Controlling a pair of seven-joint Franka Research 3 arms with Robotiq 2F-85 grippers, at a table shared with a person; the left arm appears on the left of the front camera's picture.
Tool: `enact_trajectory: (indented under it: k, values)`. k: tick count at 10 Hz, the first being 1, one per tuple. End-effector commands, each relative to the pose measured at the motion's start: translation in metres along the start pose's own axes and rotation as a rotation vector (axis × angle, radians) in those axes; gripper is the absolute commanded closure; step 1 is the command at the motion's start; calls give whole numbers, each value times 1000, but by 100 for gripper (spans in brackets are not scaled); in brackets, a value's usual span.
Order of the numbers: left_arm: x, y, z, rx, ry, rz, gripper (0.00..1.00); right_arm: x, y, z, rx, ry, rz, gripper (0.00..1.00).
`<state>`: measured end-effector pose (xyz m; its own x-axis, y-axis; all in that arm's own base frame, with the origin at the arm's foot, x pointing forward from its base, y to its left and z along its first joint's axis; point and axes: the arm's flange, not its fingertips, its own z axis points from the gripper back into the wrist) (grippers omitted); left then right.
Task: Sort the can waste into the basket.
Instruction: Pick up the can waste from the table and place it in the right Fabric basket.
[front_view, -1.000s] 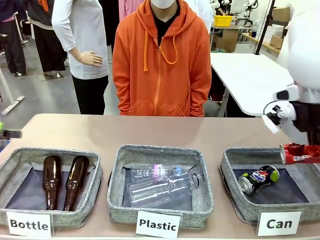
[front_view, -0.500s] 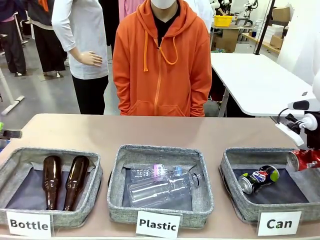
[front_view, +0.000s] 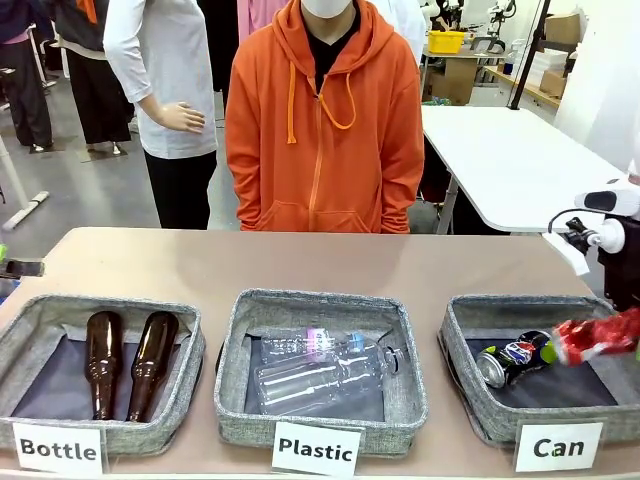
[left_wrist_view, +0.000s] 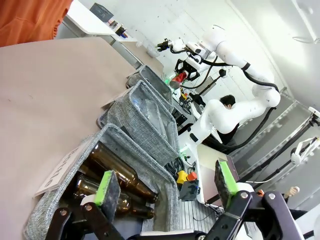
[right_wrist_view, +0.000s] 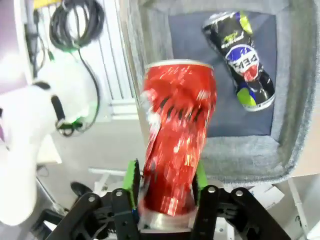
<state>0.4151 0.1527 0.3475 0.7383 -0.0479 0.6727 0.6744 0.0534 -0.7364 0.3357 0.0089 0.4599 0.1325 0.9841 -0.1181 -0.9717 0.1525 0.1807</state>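
We see the right tool (right_wrist_view: 165, 192) with its green pads against the red can (right_wrist_view: 175, 150), over the right edge of the Can basket (front_view: 462, 345). The Pepsi can (front_view: 515, 358) lies inside that basket, near its middle. Left tool (left_wrist_view: 165, 187) is spread apart, holding nothing, above the Bottle basket (left_wrist_view: 130, 145) at the worktop's (front_view: 300, 265) left end.

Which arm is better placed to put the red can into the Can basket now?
The right. Its gripper holds the red can at the Can basket's right edge, beside the black can. The left gripper is open, at the Bottle basket on the far side.
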Motion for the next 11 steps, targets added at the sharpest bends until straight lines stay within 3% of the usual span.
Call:
enact_trajectory:
  k: [1, 3, 4, 5, 7, 9, 11]
  values:
    - [0, -3, -2, -1, -15, -6, 0, 8, 0, 3, -9, -137, -243, 0]
    - [0, -3, -2, -1, -15, -6, 0, 15, 3, 4, -19, -226, -336, 0]
    - [0, -3, -2, -1, -15, -6, 0, 13, 3, 7, 15, -319, -361, 0]
    - [0, -3, -2, -1, -15, -6, 0, 12, 3, 12, 139, -474, -441, 0]
    - [0, -3, -2, -1, -15, -6, 0, 7, -4, 20, 505, -926, -918, 0]
    - [0, -3, -2, -1, -15, -6, 0, -1, -2, 19, 687, -1210, -1066, 0]
    - [0, -3, -2, -1, -15, -6, 0, -10, -5, 26, 974, -1673, -1186, 0]
